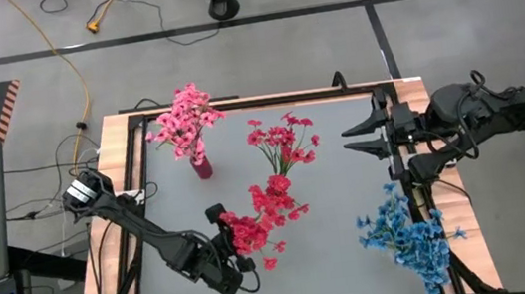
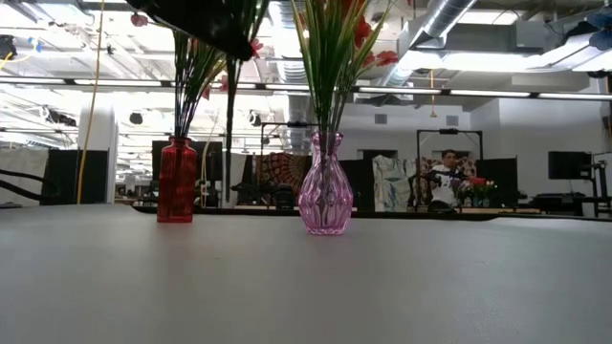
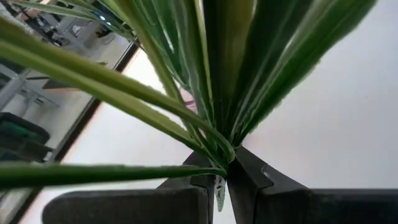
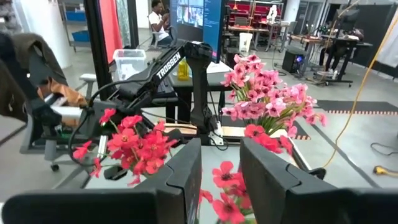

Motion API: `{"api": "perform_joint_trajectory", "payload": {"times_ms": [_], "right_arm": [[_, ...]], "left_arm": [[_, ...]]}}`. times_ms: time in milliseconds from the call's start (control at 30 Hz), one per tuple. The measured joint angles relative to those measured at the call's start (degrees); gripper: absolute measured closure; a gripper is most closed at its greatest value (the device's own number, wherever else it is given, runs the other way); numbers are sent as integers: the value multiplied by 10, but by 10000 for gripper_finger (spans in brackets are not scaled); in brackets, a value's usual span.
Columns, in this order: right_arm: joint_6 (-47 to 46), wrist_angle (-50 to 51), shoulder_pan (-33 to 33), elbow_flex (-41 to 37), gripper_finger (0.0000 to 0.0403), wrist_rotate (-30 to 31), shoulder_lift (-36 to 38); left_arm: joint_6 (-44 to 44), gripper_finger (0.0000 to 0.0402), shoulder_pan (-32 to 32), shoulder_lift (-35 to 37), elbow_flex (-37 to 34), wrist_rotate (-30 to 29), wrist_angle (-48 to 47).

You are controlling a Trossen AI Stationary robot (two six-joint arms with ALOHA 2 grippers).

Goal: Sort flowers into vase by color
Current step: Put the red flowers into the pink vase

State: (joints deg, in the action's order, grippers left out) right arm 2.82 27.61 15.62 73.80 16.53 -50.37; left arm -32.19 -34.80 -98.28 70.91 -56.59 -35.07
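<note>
My left gripper [image 1: 237, 258] is over the near middle of the table, shut on a red flower sprig [image 1: 268, 209] whose blossoms point toward the far right. In the left wrist view its green leaves [image 3: 186, 68] fan out from my gripper [image 3: 222, 169]. Pink flowers [image 1: 184, 119] stand in a red vase [image 2: 176, 192]. More red flowers [image 1: 284, 142] stand in a pink glass vase [image 2: 325, 187]. Blue flowers [image 1: 409, 234] lie on the table near its right edge. My right gripper [image 1: 347, 141] waits open at the right, level, pointing toward the vases. My left gripper pinches the red sprig between its two fingers [image 3: 249, 177] at the base of the leaf bunch [image 3: 219, 155], near the stem's lower end. The sprig slants up and away from the fingers, lifted clear of the table; the low view shows nothing lying under it.
The two vases stand apart, the red one at the far left and the pink glass one near the middle of the table [image 1: 350, 206]. A black frame rail [image 1: 257, 101] runs along the table's edges. Bare grey surface lies between the held sprig and the blue flowers. A person [image 2: 443, 182] sits in the room beyond.
</note>
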Motion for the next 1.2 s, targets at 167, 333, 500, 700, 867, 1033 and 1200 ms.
{"api": "perform_joint_trajectory", "payload": {"times_ms": [167,333,500,700,867,1033,1200], "right_arm": [[2,46,0,0,266,0,46],[-9,60,0,-44,266,0,90],[-13,40,0,-128,266,0,139],[-15,4,0,-208,266,15,215],[-25,-34,0,-267,266,17,274],[-45,-42,0,-307,266,18,319],[-50,-64,0,-338,266,19,340]], "left_arm": [[53,386,10,32,0,11,-10],[82,386,23,97,-19,3,-13],[115,386,48,209,-147,40,120],[212,386,100,347,-318,160,415],[267,386,155,396,-412,266,595],[270,386,189,390,-423,279,625],[272,386,221,355,-423,326,690]]}}
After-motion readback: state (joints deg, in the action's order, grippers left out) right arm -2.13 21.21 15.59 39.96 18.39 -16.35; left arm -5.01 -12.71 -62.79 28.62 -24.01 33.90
